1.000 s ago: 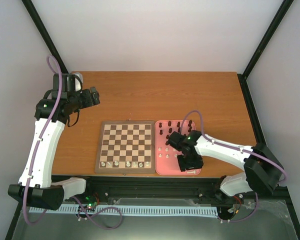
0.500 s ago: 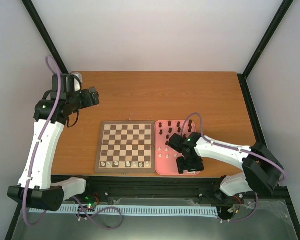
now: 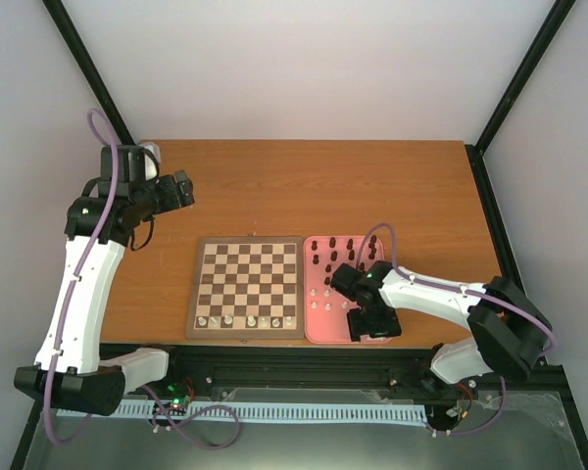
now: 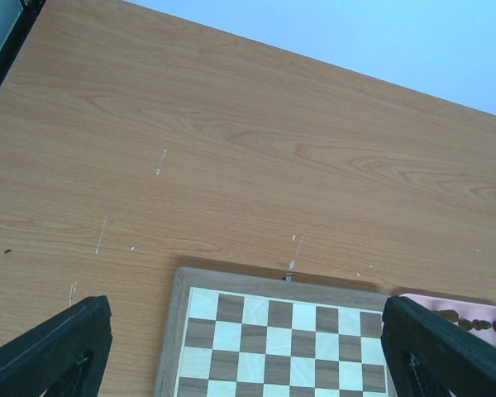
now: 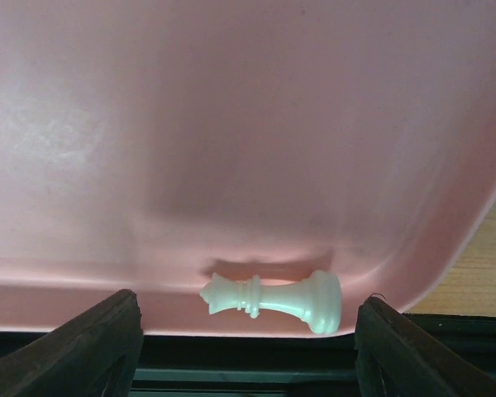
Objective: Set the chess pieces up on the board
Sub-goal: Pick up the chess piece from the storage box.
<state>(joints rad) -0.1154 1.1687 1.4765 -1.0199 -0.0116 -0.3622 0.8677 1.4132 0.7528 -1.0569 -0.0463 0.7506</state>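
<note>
The wooden chessboard (image 3: 246, 287) lies mid-table with several cream pieces (image 3: 245, 320) along its near row; its far edge shows in the left wrist view (image 4: 273, 327). The pink tray (image 3: 318, 333) beside it holds dark pieces (image 3: 331, 257) at the back and cream ones (image 3: 327, 293) in the middle. My right gripper (image 3: 371, 329) is open over the tray's near edge. In the right wrist view a cream queen (image 5: 274, 298) lies on its side against the tray's near wall (image 5: 83, 277), between my open fingers (image 5: 95, 347). My left gripper (image 3: 183, 189) is open and empty, high above the table's far left.
The brown table (image 3: 372, 186) stretches behind the board and tray. A black frame rail (image 3: 304, 364) runs along the near edge, just below the tray. Black posts (image 3: 83, 69) stand at the back corners.
My right gripper has moved slightly nearer along the tray's front edge. The left arm has barely moved.
</note>
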